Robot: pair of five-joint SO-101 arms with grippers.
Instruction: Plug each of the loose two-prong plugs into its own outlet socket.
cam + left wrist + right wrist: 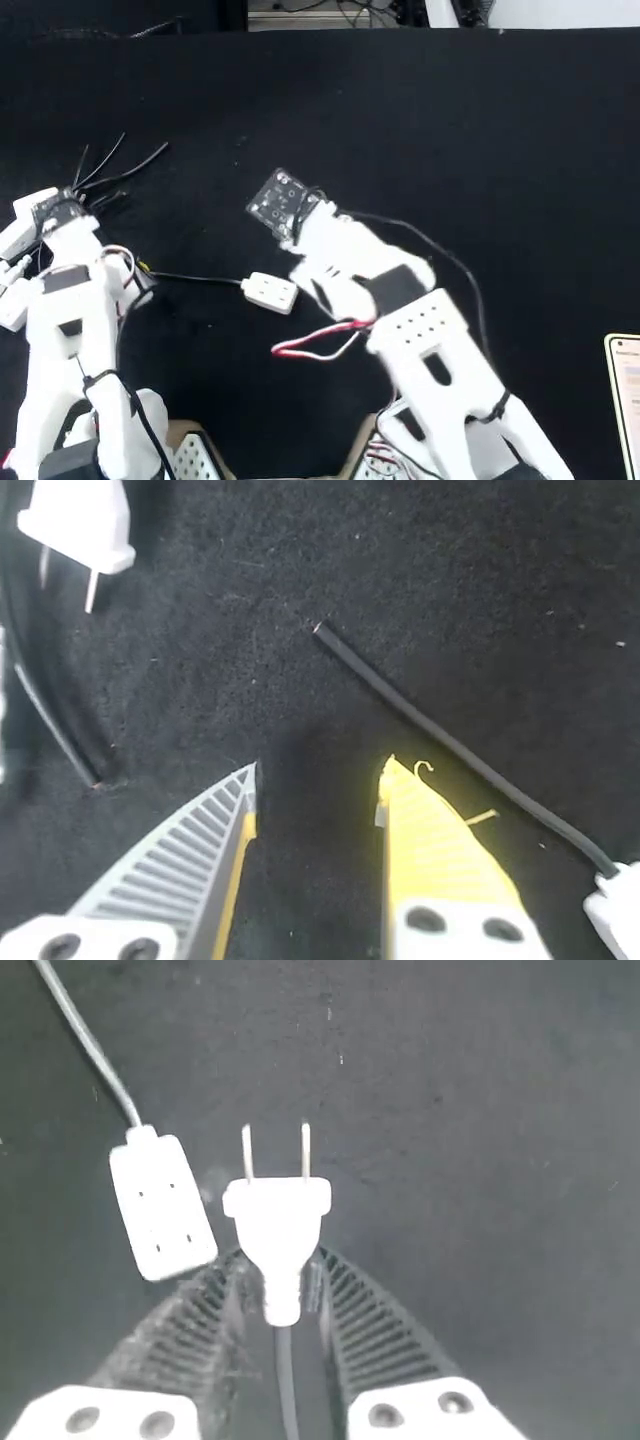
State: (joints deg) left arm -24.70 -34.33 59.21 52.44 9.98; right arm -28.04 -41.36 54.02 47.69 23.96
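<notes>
My right gripper (280,1260) is shut on the body of a white two-prong plug (277,1210), prongs pointing away from the wrist. Close beside the plug lies a white outlet socket block (160,1205) with its slots facing up and a cord running off. From above, that outlet block (270,291) lies just left of the right arm (370,280). My left gripper (315,780) stands open over bare black cloth, nothing between its fingers. A second white plug (80,525) lies loose beyond it, off to one side. The left arm (70,290) is at the table's left.
A thin black cable (430,730) with a bare end crosses the cloth near the left gripper. Several black wire ends (120,165) fan out at the left. A phone with a lit screen lies at the right edge. The table's far half is open black cloth.
</notes>
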